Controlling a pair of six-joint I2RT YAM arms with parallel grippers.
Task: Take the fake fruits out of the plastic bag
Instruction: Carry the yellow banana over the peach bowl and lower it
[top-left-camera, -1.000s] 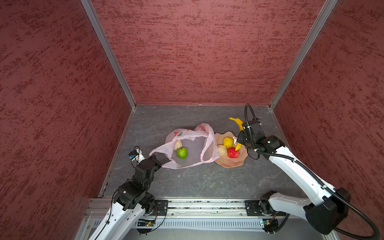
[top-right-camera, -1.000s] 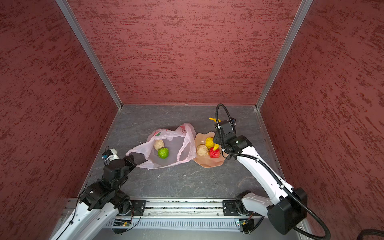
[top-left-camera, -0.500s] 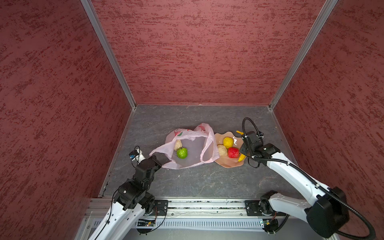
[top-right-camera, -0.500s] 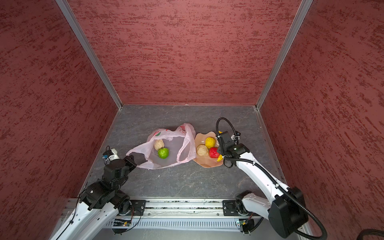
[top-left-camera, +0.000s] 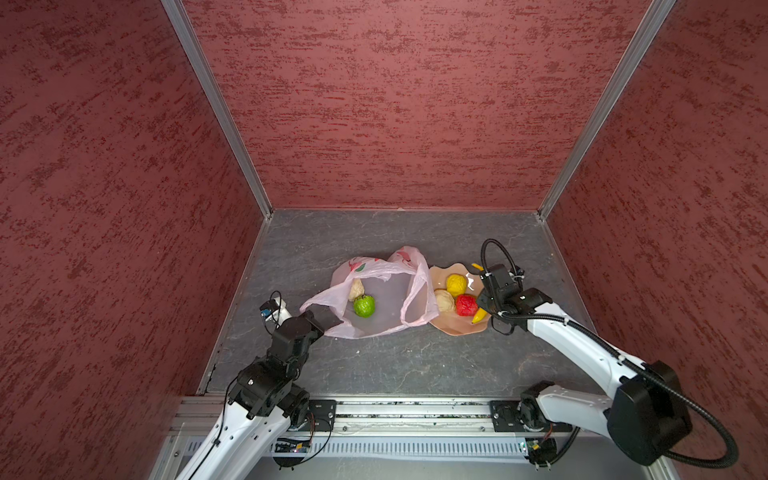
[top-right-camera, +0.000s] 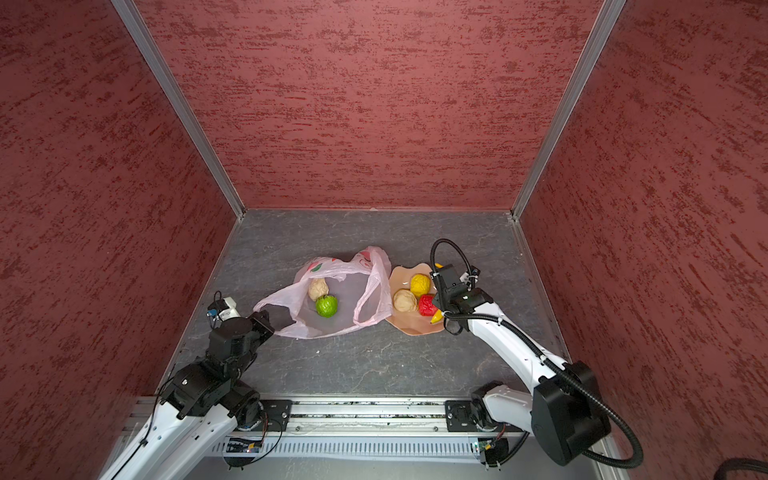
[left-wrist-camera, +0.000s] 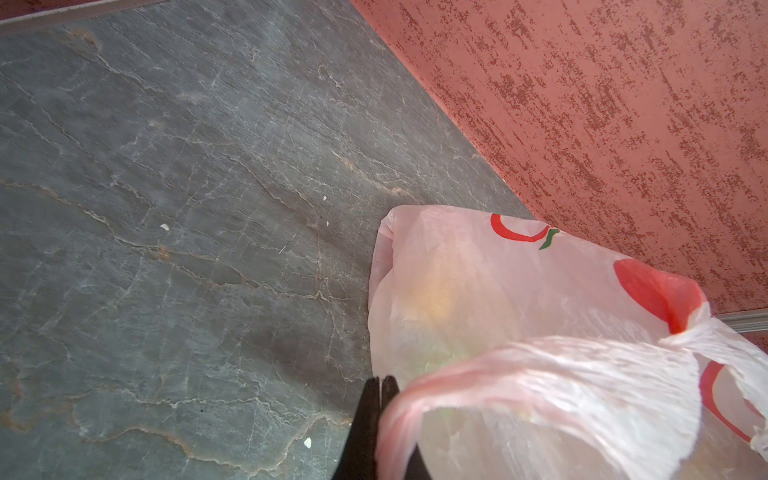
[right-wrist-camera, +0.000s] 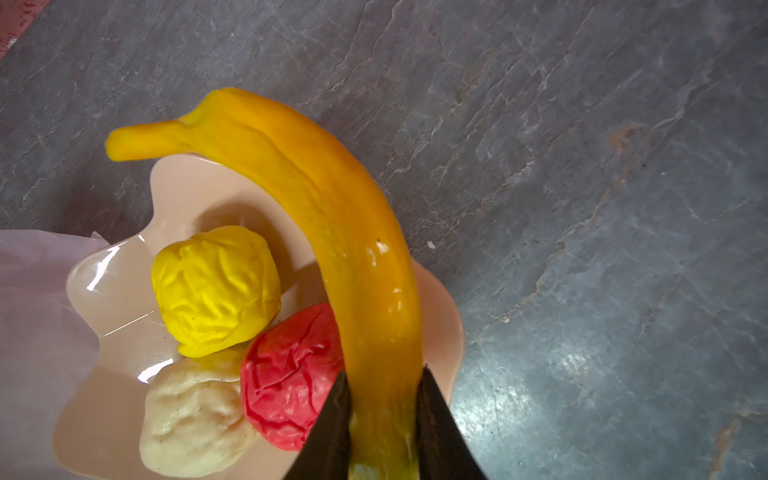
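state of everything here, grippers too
plastic bag: open, handle held
green fruit: in bag
beige fruit: in bag
bowl: upright
yellow round fruit: in bowl
red fruit: in bowl
other beige fruit: in bowl
banana: gripped, over bowl
left gripper: shut on bag
right gripper: shut on banana

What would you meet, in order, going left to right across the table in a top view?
Black fingers of the left gripper, green round toy fruit in the translucent pale-pink plastic bag, beige lumpy toy fruit in the peach scalloped bowl, red round toy fruit. Omitted: long yellow toy banana, which overlaps the red one.
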